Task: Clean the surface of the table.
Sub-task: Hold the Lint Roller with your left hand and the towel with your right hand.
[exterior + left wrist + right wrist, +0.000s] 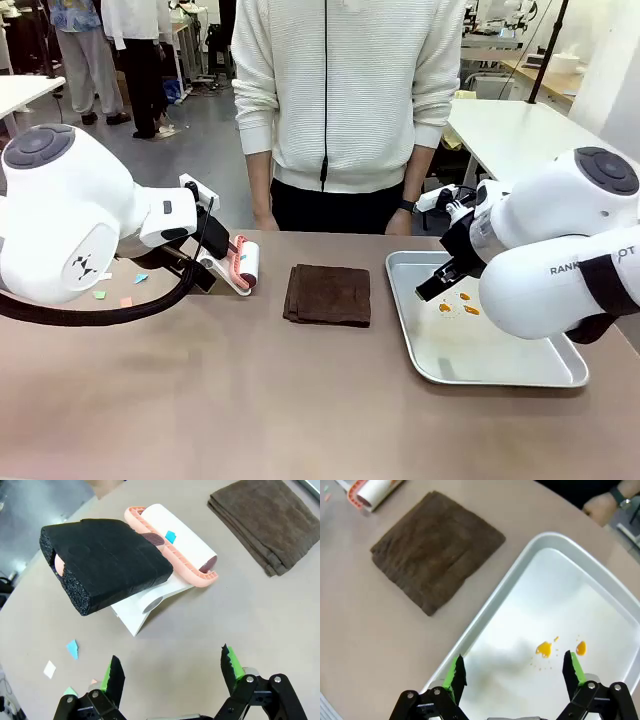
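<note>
The table (250,400) has a matte brownish top. A lint roller (180,545) with a white roll, pink frame and black foam handle (107,562) rests on a white stand at the left. My left gripper (172,670) hovers open just short of it, nothing between its fingers. Small coloured paper scraps (73,649) lie on the table beside that gripper, and one blue scrap sticks to the roll. A folded brown cloth (326,295) lies in the middle. My right gripper (514,670) hangs open over the left edge of the metal tray (600,580).
The tray (500,375) at the right holds a few orange drops (455,307). A person in a white sweater stands at the far edge, a hand (265,222) resting by the table. The scraps (120,295) lie by my left arm.
</note>
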`<state>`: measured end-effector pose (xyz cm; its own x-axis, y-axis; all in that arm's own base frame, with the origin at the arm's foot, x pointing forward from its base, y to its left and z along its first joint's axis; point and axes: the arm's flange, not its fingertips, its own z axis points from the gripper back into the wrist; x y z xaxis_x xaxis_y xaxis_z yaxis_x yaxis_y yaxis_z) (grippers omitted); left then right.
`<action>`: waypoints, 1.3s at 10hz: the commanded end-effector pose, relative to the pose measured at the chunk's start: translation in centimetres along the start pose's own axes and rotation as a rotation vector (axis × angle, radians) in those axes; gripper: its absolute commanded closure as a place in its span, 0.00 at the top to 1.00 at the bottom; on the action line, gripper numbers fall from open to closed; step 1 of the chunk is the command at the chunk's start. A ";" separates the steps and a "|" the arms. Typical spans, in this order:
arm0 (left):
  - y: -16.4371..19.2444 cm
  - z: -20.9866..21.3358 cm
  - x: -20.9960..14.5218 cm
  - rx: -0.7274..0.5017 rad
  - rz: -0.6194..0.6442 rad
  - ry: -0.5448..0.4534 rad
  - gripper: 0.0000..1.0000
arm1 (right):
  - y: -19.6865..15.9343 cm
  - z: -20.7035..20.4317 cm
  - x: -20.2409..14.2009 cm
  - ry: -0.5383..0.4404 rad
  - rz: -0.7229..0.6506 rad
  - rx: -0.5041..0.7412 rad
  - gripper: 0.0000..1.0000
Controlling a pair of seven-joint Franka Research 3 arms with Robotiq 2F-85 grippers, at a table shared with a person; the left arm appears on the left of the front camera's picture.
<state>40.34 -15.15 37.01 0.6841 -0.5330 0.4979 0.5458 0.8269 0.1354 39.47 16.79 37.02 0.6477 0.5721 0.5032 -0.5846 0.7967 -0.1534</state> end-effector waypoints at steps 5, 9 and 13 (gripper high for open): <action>0.0 0.0 0.0 0.000 0.000 0.000 1.00 | 0.0 0.1 0.0 -0.001 0.000 0.000 1.00; 0.0 0.0 0.0 0.000 0.000 0.000 1.00 | 0.0 0.1 0.0 -0.001 0.000 0.000 1.00; 0.0 0.0 0.0 0.000 0.000 0.000 1.00 | 0.0 0.1 0.0 -0.001 0.000 0.000 1.00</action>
<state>40.34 -15.14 37.01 0.6844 -0.5325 0.4980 0.5454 0.8273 0.1351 39.47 16.80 37.00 0.6475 0.5728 0.5027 -0.5850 0.7963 -0.1540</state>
